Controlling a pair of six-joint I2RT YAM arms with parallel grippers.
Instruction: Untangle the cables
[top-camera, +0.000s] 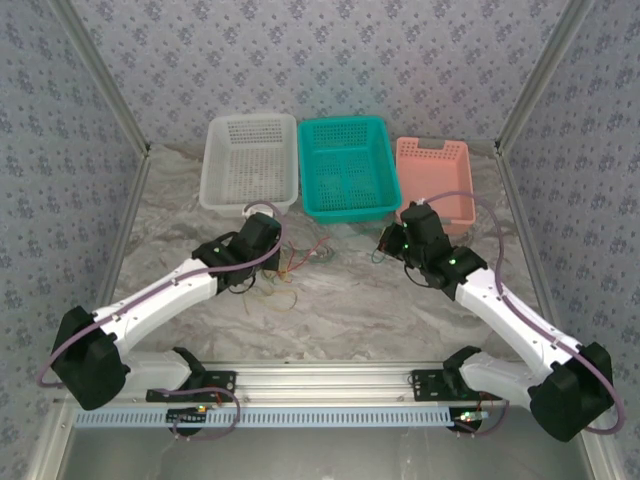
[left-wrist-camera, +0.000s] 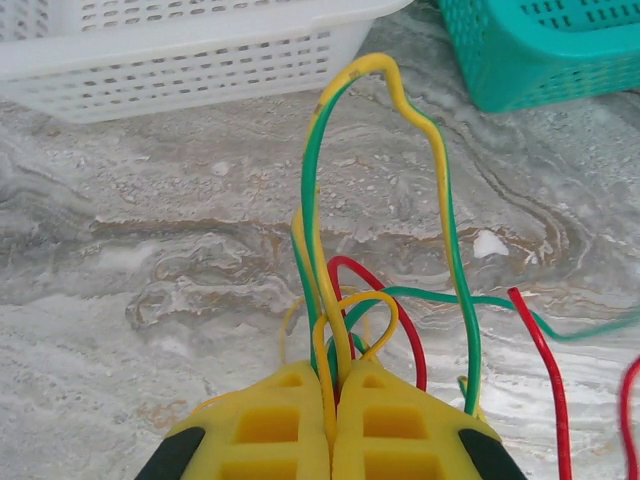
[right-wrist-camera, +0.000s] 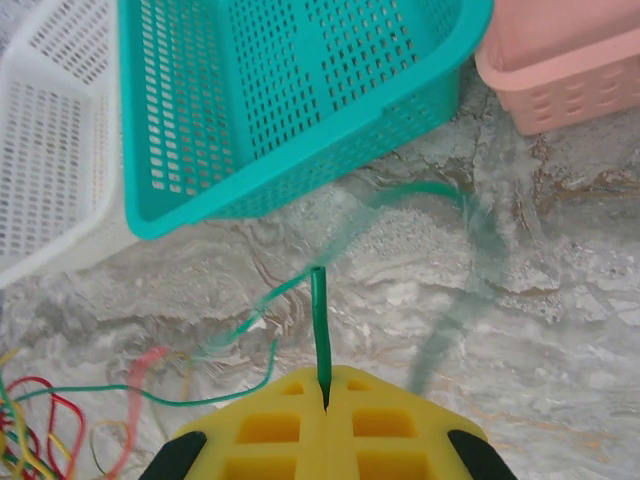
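In the top view, the left white arm (top-camera: 160, 290) is stretching up-right from the lower left corner. The right white arm (top-camera: 510, 315) is stretching up-left from the lower right, the 2 wrists angling toward each other. The left gripper (left-wrist-camera: 332, 385) is clamping yellow and green strands of the thin coloured cables (top-camera: 292, 265), which are lying on the marbled table (top-camera: 350, 310) below the white perforated basket (top-camera: 214, 170). The right gripper (right-wrist-camera: 325, 385) is pinching 1 thin green wire (right-wrist-camera: 319, 320) below the teal perforated basket (right-wrist-camera: 300, 165).
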